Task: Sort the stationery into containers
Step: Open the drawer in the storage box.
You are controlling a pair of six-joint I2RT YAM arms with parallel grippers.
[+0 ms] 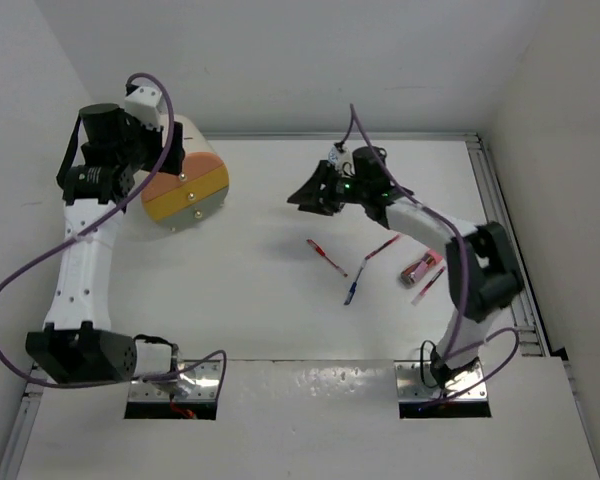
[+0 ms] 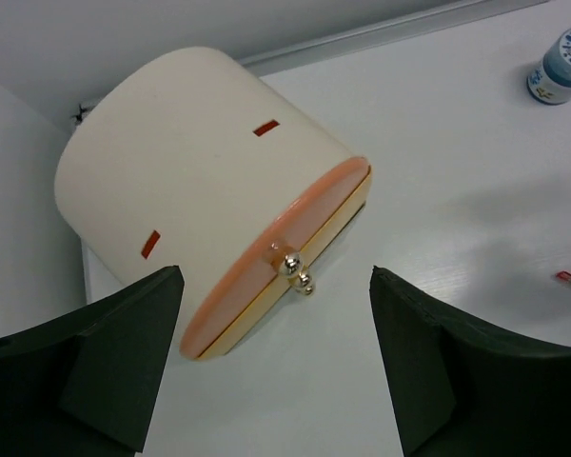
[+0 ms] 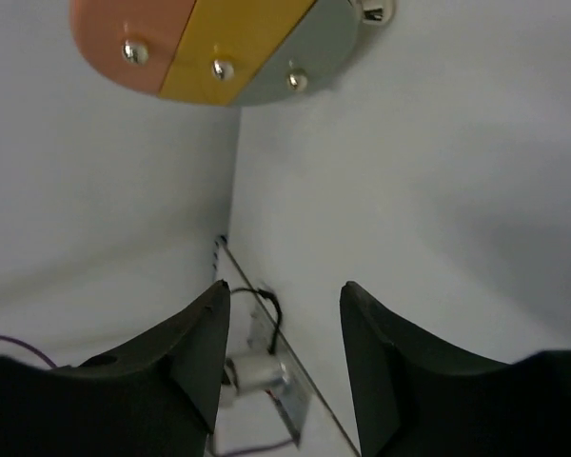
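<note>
Left wrist view: left fingers point(image 2: 124, 362) spread wide, aimed at the bucket point(image 2: 200, 162); right fingers point(image 3: 198, 352) parted, empty.

the white table point(image 1: 260, 310) carries a cream-white container point(image 1: 185, 185) lying on its side at the far left. a small blue-white tub point(image 2: 563, 65) stands further right. three red pens point(image 1: 326, 257), one blue pen point(image 1: 353, 285) and a short pink item point(image 1: 420, 267) lie scattered at the right.

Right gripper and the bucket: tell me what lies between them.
Nothing: in the top view, only bare white table separates the right gripper from the bucket.
</note>
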